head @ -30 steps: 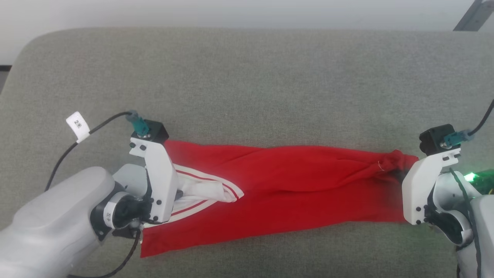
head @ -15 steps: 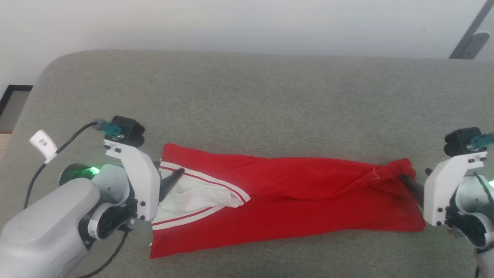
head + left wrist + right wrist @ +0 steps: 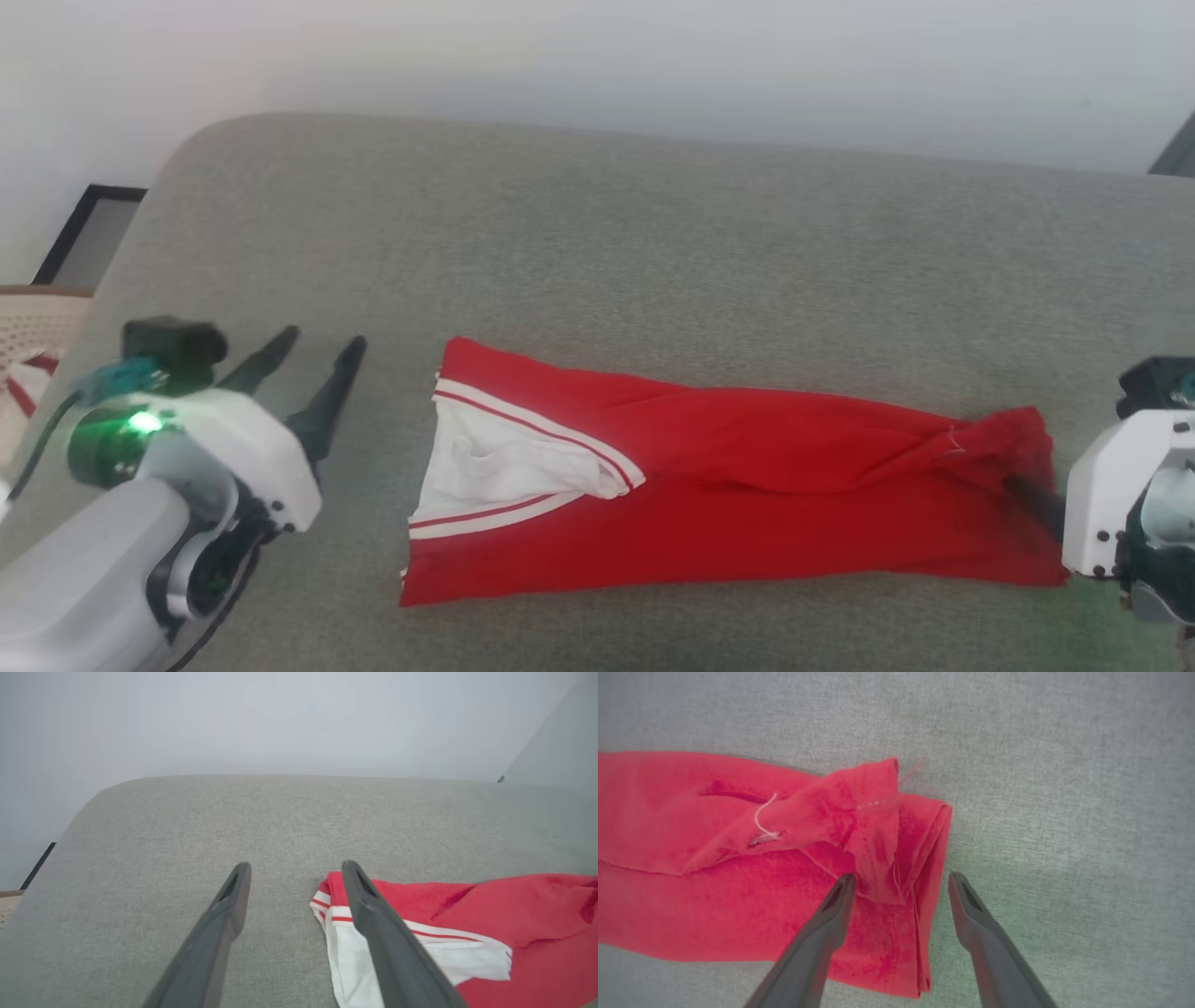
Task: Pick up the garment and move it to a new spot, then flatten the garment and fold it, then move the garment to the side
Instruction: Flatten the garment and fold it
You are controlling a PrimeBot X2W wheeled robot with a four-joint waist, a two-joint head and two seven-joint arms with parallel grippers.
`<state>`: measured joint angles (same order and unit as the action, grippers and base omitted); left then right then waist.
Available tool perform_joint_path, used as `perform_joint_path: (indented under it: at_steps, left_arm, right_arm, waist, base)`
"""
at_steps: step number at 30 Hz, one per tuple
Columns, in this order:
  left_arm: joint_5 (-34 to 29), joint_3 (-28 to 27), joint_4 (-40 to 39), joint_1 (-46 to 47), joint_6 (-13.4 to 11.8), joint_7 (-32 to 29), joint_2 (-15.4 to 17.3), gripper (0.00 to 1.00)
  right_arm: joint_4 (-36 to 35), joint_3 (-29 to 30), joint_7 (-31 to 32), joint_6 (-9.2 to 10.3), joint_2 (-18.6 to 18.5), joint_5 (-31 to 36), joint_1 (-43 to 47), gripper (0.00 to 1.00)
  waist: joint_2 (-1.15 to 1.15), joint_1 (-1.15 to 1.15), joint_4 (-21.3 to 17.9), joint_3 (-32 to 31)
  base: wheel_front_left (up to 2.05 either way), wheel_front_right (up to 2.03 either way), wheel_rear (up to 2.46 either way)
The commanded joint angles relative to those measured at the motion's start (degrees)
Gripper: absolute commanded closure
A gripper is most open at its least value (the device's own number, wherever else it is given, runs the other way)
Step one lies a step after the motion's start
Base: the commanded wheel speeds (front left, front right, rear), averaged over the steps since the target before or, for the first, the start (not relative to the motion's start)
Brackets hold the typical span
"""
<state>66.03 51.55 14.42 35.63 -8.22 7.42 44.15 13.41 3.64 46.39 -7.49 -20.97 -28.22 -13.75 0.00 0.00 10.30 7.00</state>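
The garment [image 3: 747,495] lies as a long folded red strip on the grey cushion, with its white sleeve [image 3: 495,467] and striped trim at the left end. My left gripper [image 3: 320,341] is open and lifted off to the left of it, holding nothing. In the left wrist view the left gripper [image 3: 295,865] has spread fingers, and the garment [image 3: 490,914] corner lies behind the right one. My right gripper [image 3: 1032,495] is at the bunched right end. In the right wrist view the right gripper [image 3: 901,877] is open above the garment [image 3: 738,858] edge, gripping nothing.
The grey upholstered surface [image 3: 653,233] stretches wide behind and in front of the garment. Beyond its left edge stands a beige perforated basket [image 3: 33,322] with a red-and-white scrap [image 3: 23,392]. A dark frame [image 3: 89,233] leans by the pale wall.
Both grippers have opened and let go of the garment ends. The left gripper has drawn back to the left and risen. The head camera has shifted too.
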Motion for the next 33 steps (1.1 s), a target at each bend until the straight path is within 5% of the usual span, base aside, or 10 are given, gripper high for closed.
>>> perform_joint_path:
  at_steps: [1,11,12,13,14,23,33]
  left_arm:
    - [-0.53,-0.85,0.87,-1.72,-0.05,2.52,-0.16,0.00]
    - [-4.99,-12.83,3.96,-8.91,2.24,7.81,-3.68,0.00]
    - [-5.84,-15.10,4.07,-10.30,2.68,7.74,-4.57,0.00]
    - [-7.03,-17.26,4.09,-11.59,3.35,7.74,-5.66,0.00]
    - [-8.88,-19.45,3.99,-12.69,4.00,7.75,-6.61,0.00]
    - [-18.59,-34.50,5.29,-20.16,10.16,7.77,-14.33,0.00]
    - [-24.96,-41.75,6.31,-22.41,13.93,7.78,-19.41,0.00]
  right_arm:
    - [0.88,0.30,0.28,0.00,0.27,-0.20,0.45,0.00]
    - [8.76,0.50,0.09,0.00,1.42,-1.22,-1.43,0.02]
    - [9.64,0.63,0.00,0.00,1.73,-1.47,-1.68,0.59]
    - [10.30,0.21,0.10,0.00,2.04,-1.85,-1.88,0.91]
    - [10.83,-0.17,0.18,-0.02,2.48,-2.46,-2.10,1.00]
    - [11.22,1.25,-1.51,0.00,2.00,-6.48,-4.70,1.00]
    - [10.04,8.65,-3.68,0.04,-3.10,-5.19,-4.32,1.00]
  waist:
    - [0.00,0.00,0.78,0.30]
    - [0.00,0.00,4.01,1.44]
    - [0.00,0.00,4.27,1.56]
    - [0.00,0.00,4.60,1.72]
    - [0.00,0.00,4.89,1.81]
    - [0.00,0.00,5.60,2.66]
    - [0.00,0.00,3.68,3.51]
  base:
    - [0.00,0.00,0.00]
    - [0.00,0.00,0.00]
    - [0.00,0.00,0.00]
    - [0.00,0.00,0.00]
    - [0.00,0.00,0.00]
    - [0.00,0.00,0.00]
    - [0.00,0.00,0.00]
